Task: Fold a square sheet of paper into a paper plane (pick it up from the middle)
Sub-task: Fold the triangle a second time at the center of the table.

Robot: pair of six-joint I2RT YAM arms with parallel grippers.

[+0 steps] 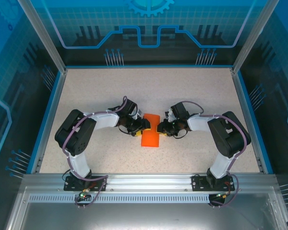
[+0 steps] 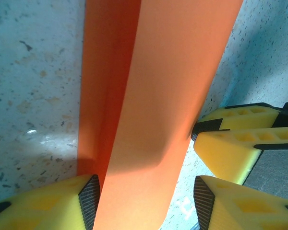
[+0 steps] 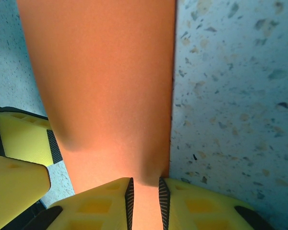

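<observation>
**A:** What surrounds the work?

**B:** Blue-tinted enclosure walls point(image 1: 149, 28) stand on three sides of a speckled bench point(image 1: 192, 96). An aluminium rail point(image 1: 149, 179) runs along the near edge, where both arm bases are bolted.

**A:** And the arms?

**B:** The left arm point(image 1: 81, 132) and the right arm point(image 1: 225, 132) bend inward and meet at mid-bench, wrists facing each other.

**A:** Where is the paper?

**B:** The orange paper point(image 1: 151, 136) is on the bench between the two wrists, folded into a long band. A second layer shows along one edge. Its near end sticks out toward the bases.

**A:** The left end effector point(image 2: 146, 194)?

**B:** Released. Its fingers stand apart, astride the band. One pad point(image 2: 90, 199) sits right at the paper's edge; this close, I cannot tell whether it touches. The other pad point(image 2: 204, 201) is clear of the paper, with bare bench between.

**A:** The right end effector point(image 3: 144, 191)?

**B:** Part shut over the orange paper. Its two black pads are nearly together, with a sliver of orange showing in the gap between them.

**A:** Anything in the way?

**B:** They crowd each other. In the left wrist view, the right one's yellow fingers sit just beside the band's far edge, near the left one's own finger.
</observation>
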